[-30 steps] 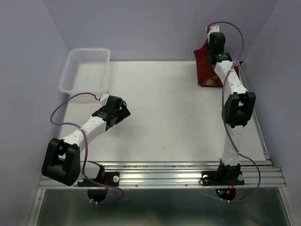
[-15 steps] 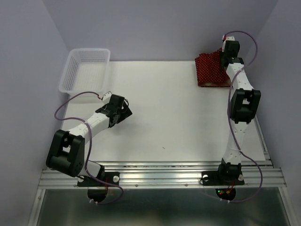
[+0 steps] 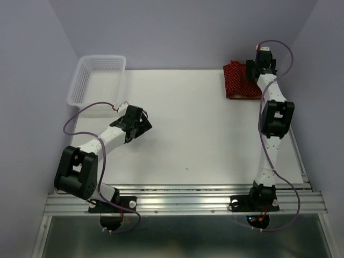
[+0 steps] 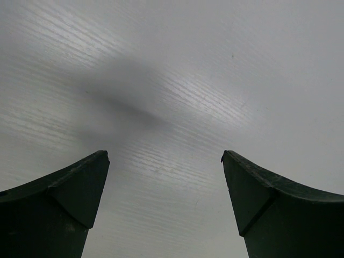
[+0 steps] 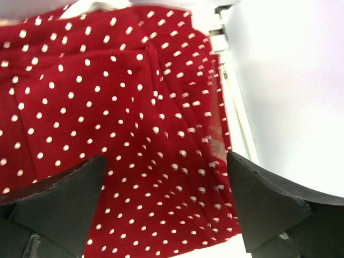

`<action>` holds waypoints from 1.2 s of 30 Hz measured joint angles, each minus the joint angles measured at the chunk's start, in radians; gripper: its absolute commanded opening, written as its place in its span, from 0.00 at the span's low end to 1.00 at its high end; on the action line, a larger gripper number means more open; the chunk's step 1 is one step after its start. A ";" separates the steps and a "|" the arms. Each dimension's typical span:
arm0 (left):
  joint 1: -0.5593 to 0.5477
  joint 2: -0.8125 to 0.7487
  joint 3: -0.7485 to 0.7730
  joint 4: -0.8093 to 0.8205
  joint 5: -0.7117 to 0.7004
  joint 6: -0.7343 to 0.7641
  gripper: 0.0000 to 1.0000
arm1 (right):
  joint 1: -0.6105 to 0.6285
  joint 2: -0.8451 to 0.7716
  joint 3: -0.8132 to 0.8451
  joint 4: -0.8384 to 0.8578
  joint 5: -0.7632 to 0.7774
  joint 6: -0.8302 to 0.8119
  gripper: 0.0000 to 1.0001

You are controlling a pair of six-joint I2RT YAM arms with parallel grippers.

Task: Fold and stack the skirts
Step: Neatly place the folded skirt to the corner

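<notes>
A dark red skirt with white polka dots point(image 3: 238, 80) lies flat at the table's far right corner. It fills most of the right wrist view point(image 5: 118, 123), with folds running down it and a small tan patch near its right edge. My right gripper point(image 3: 253, 69) hovers just over the skirt's right side, open point(image 5: 165, 161), with nothing between its fingers. My left gripper point(image 3: 143, 124) is open over bare table at the left point(image 4: 165, 156), holding nothing. No other skirt is plainly visible.
A white mesh basket point(image 3: 86, 92) stands at the far left corner and looks empty. The table's right edge and a metal rail point(image 5: 236, 123) run close beside the skirt. Walls close in the back and both sides.
My right gripper has opened and let go of the polka-dot skirt, which was lifted and now lies flat. The right arm swung right and down. The left arm shifted slightly.
</notes>
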 measured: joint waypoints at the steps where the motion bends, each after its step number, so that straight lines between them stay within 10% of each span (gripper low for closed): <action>1: 0.000 0.000 0.004 0.000 0.000 0.000 0.99 | 0.000 0.000 0.003 0.000 0.025 0.008 1.00; 16: 0.000 -0.216 0.017 -0.038 0.042 0.003 0.99 | -0.002 -0.428 -0.167 -0.077 -0.108 0.199 1.00; 27: 0.000 -0.566 0.005 -0.232 -0.015 -0.019 0.99 | -0.002 -1.165 -1.104 -0.095 -0.175 0.493 1.00; 36: 0.000 -0.834 -0.082 -0.342 -0.031 -0.048 0.99 | -0.002 -1.671 -1.485 -0.134 -0.197 0.621 1.00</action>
